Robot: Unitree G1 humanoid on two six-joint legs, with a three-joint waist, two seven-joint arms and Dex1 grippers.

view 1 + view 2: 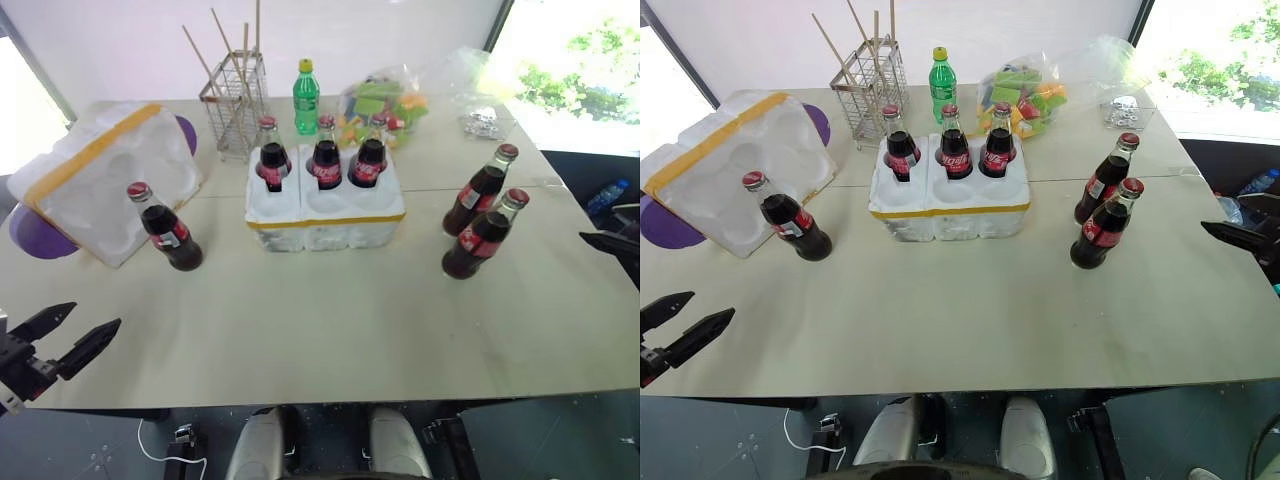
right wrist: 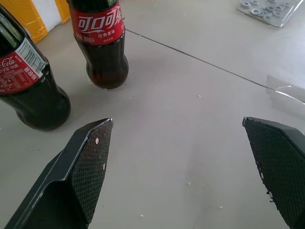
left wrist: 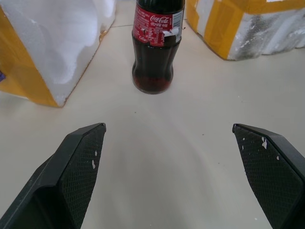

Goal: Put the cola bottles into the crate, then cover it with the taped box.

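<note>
The crate (image 1: 325,215) sat near the middle of the tabletop (image 1: 330,320), toward its far edge, a yellow tape band round its rim. Three cola bottles stood upright in its back row of wells: one on the left (image 1: 271,155), one in the middle (image 1: 326,156) and one on the right (image 1: 369,156). The three front wells were empty.

A fourth cola bottle (image 1: 168,232) stood on the tabletop left of the crate, just in front of the taped box (image 1: 105,185), which lay tipped on its side near the left edge with its moulded hollows facing the crate. Two more cola bottles stood close together toward the right edge, one farther back (image 1: 480,190) and one nearer (image 1: 483,236).

The left gripper (image 1: 72,333) hung at the near left corner of the tabletop, its black fingers spread wide and holding nothing, aimed toward the lone bottle. The right gripper (image 2: 178,171) had its fingers equally wide apart and empty, with the pair of right-hand bottles just ahead of it.

Behind the crate stood a wire rack (image 1: 234,105) holding wooden sticks, a green plastic bottle (image 1: 306,98) with a yellow cap, and a clear bag of colourful items (image 1: 385,100). A small clear packet of metal rings (image 1: 487,122) lay near the far right corner.
</note>
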